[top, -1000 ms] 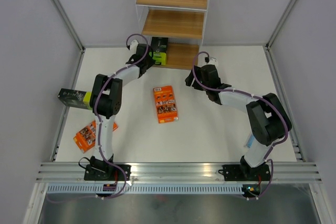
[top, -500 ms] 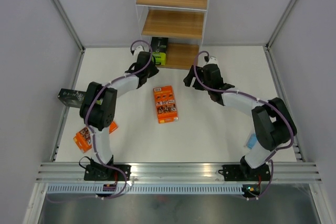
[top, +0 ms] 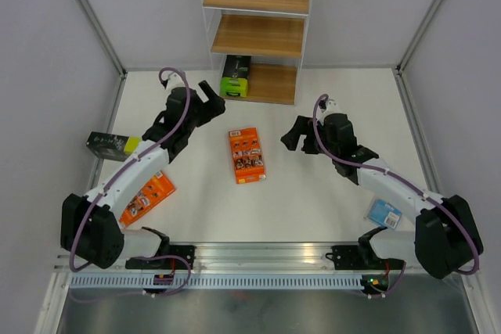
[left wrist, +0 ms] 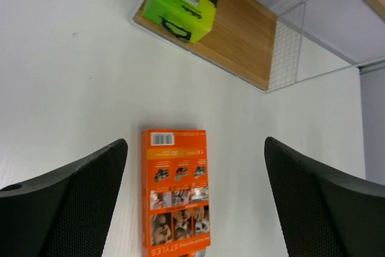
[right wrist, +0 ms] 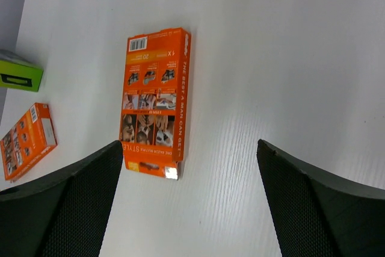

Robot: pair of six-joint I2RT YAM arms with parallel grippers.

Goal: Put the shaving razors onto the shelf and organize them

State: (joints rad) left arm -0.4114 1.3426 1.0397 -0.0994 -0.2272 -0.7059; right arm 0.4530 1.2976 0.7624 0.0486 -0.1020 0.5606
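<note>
Step in hand: between packs. One green pack (left wrist: pixel 180 3) sits at the left end of the bottom board of the shelf (top: pixel 258 35). The upper two boards are bare. Four packs lie on the table (top: pixel 329 185).

My left gripper (top: pixel 207 96) hangs just short of the shelf, jaws wide, nothing in them. My right gripper (top: pixel 294 137) hovers right of centre, jaws also wide and empty.

Where the rest are:
- middle orange pack (top: pixel 246 155): between my two grippers, flat, and both wrist views look down on it
- second orange pack (top: pixel 145 195): near left, flat, skewed
- green-and-black pack (top: pixel 113 145): far left, at the table edge
- blue pack (top: pixel 385 213): near right, beside my right arm

Looks: the middle orange pack is a thin card box lying printed side up. It has a barcode at the end nearer the shelf, rows of small photos and white lettering.

Next move, as I judge it: take the green-and-black pack. It lies flat, so I come straight down, straddle the long edges and pinch low. The risk is that the pack skates on the smooth table instead of lifting.
</note>
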